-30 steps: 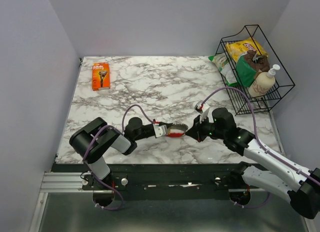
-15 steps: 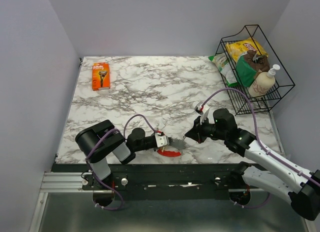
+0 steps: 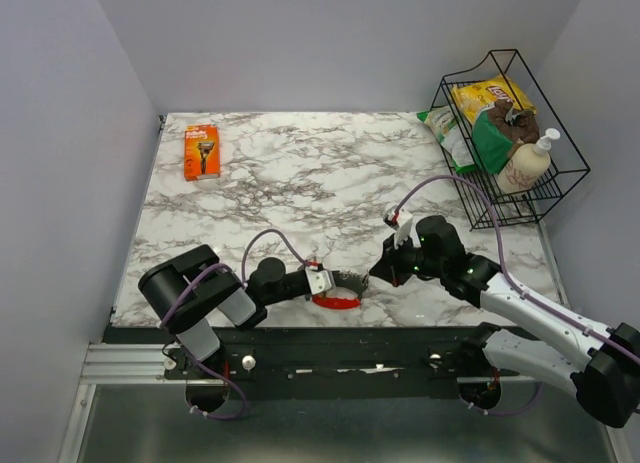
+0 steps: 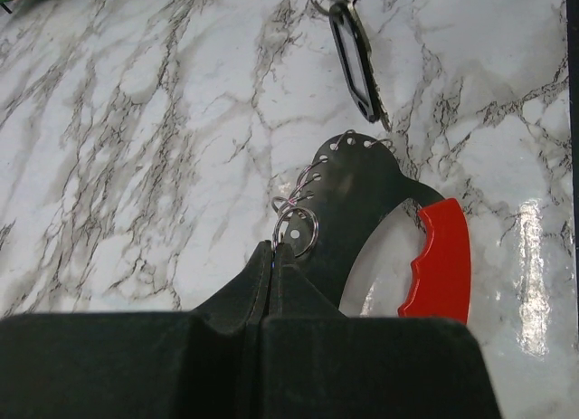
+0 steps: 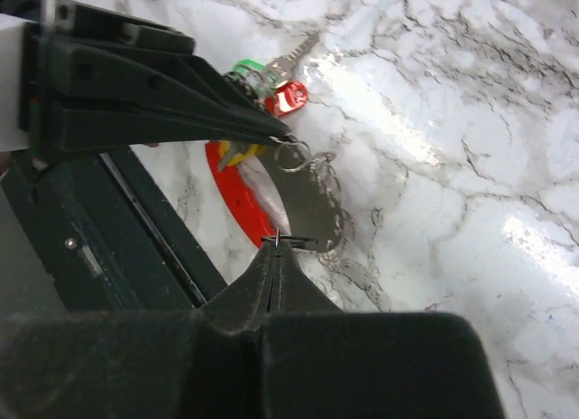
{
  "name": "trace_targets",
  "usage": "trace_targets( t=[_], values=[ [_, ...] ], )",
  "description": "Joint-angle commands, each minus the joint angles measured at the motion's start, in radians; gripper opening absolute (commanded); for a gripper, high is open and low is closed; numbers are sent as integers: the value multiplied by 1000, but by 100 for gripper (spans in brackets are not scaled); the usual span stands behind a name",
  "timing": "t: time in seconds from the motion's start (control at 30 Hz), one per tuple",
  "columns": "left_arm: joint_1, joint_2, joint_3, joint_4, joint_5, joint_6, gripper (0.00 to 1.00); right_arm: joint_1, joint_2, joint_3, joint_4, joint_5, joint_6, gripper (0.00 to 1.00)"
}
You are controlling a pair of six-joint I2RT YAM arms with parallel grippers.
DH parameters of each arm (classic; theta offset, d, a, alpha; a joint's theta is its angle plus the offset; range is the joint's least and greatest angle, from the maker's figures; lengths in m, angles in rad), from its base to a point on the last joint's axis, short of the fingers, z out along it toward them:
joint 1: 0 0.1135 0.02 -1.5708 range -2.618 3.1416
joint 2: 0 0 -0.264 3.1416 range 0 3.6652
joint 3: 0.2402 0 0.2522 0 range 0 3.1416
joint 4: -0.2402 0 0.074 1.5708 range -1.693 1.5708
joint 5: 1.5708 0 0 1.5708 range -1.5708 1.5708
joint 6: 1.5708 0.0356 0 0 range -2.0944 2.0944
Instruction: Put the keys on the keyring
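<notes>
At the near edge of the white, grey-veined marble table (image 3: 300, 173), the left gripper (image 4: 275, 252) lies low along the surface. Its jaws are clenched on a thin silver split ring (image 4: 297, 231). That ring is threaded through one of the holes along the edge of a flat, dark, shiny metal plate (image 4: 357, 197), which lies on the marble with a red curved plastic handle (image 4: 441, 261) along its side. The bunch of silvery metal keys (image 5: 276, 75), with green, red and yellow heads, sits on the table just beside the left fingers, close to the front edge.

Just beyond the plate is the keyring, a small thin black oblong loop (image 4: 365, 102). It is slanted and its lower end is close to the plate's holed rim. Its upper end meets the tip of the right gripper (image 5: 274, 244), whose jaws are pressed together and appear to pinch the loop by that end. The two grippers point at each other, tips near but apart.

Well beyond, an orange razor pack (image 3: 201, 151) lies flat at the far left. At the far right, a black wire basket (image 3: 560, 178) holds a yellow crisp bag (image 3: 485, 95) and a cream pump bottle (image 3: 527, 163), with a green packet (image 3: 445, 133) leaning at its left side.
</notes>
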Motion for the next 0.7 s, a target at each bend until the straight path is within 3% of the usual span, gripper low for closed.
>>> trace_targets(
  t=[0.0, 0.13, 0.43, 0.67],
  values=[
    [-5, -40, -29, 103, -15, 12, 0, -4, 49, 23, -19, 138, 42, 1],
    [-5, -72, -53, 106, 4, 12, 0, -7, 67, 53, -22, 185, 47, 1],
    [-5, -163, -84, 84, 48, 34, 0, -8, 29, 48, 19, 7, -45, 1],
    [-5, -255, -90, 31, 77, 43, 0, -8, 20, 53, 21, 16, -64, 1]
  ],
)
